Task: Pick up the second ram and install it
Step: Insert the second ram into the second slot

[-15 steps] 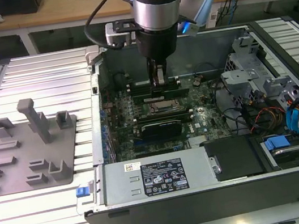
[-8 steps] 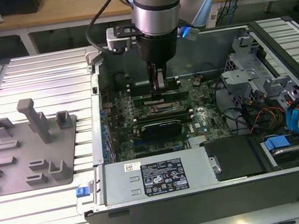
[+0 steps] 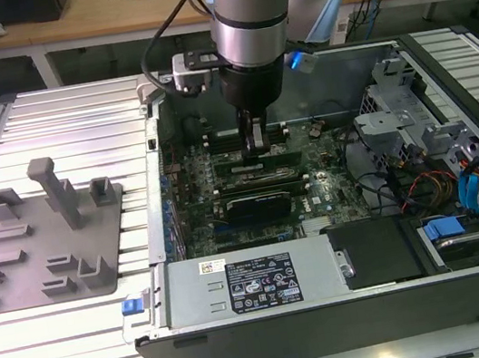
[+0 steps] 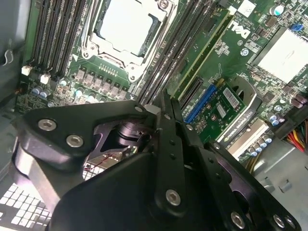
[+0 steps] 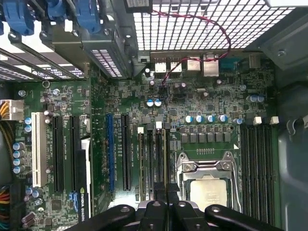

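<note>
My pincer [image 3: 256, 142] hung low inside the open PC case [image 3: 339, 332], fingers drawn together w/ barely a sliver btwn them in the second wrist view, so clenched, tho whether they nipped anything I couldn't tell. The second ram [image 4: 204, 54], as I judged it, was the thin green stick standing on edge in the slot bank just beside the CPU socket [image 4: 126, 26], its middle right by my fingertips [image 4: 163, 120]. Risks as I saw them: I sat over about the middle of the stick, not one end, but a push from there could still've seated one end and left the other end proud, or tilted the stick in its slot. If the notch wasn't lined up, more force would prob have stressed the slot or the mobo [image 5: 192, 96] instead of clicking the white latches [image 5: 159, 126]. My narrow tips could also have slid off that thin top edge onto the small round caps [image 5: 202, 118] nearby. Materials: stick flat, rigid, matte green laminate; slots long, black, hard plastic; socket a shiny stamped-metal frame around a dull silver square; my fingers black, slab-sided, w/ bright screw heads. The black expansion card [image 3: 262, 203] lay close by, and the grey moulded tray [image 3: 52, 265] sat well apart on the ribbed metal bench [image 3: 72, 115].
</note>
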`<action>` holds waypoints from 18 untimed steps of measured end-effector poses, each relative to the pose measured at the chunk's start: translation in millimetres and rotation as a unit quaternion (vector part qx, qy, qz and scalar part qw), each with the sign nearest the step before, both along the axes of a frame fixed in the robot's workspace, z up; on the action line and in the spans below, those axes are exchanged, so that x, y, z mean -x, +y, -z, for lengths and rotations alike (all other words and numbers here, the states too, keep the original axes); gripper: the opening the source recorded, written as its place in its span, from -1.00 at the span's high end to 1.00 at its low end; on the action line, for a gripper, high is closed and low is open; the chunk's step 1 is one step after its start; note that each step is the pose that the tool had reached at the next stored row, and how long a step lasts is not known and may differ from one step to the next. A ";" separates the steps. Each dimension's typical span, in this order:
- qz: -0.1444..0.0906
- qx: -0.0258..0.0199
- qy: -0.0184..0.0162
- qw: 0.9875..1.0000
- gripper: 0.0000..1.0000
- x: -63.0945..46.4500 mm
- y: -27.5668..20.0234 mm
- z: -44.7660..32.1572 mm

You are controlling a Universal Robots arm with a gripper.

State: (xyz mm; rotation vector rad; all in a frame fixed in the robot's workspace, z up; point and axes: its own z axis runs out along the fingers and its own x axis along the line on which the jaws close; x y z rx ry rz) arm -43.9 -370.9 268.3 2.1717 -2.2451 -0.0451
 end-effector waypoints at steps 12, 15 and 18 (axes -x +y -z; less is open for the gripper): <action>-0.001 0.000 -0.006 1.000 0.81 0.0 0.0 9.8; -0.001 0.000 -0.006 1.000 0.81 0.0 0.1 10.9; -0.001 0.000 -0.007 1.000 0.81 0.0 0.0 14.4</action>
